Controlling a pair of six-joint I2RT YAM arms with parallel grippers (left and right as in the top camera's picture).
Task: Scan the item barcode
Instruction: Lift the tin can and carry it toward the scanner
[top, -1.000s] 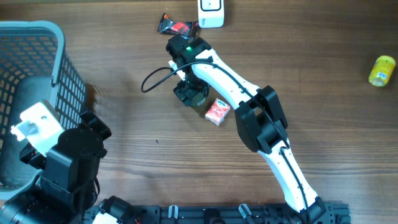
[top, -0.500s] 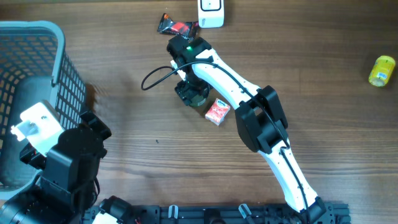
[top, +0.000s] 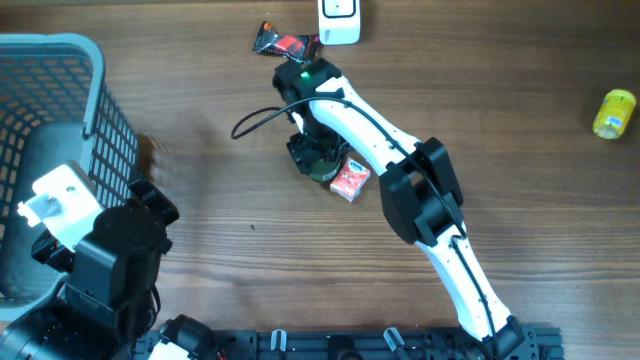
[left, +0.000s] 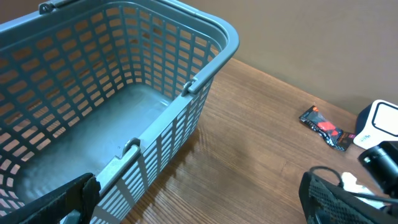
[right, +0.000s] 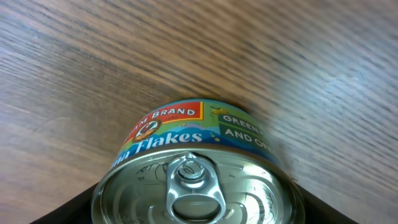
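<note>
Tin can (right: 193, 180) | desk (right: 93, 62) centre, upright | right pincer (top: 320, 158) straddling it, cannot tell if gripping | red carton (top: 349, 181) at 4 o'clock | left pincer (left: 199, 202) wide, empty, by basket (left: 211, 37)

My wooden table (top: 520, 200) carries a grey basket (top: 95, 110) at the left edge. A red-and-black wrapper (top: 283, 43) and a white scanner (top: 339, 20) lie at top centre. In mid-frame a can (right: 196, 174) stands just beside a small red box (top: 349, 180), and a yellow bottle (top: 614, 112) lies far right.
</note>
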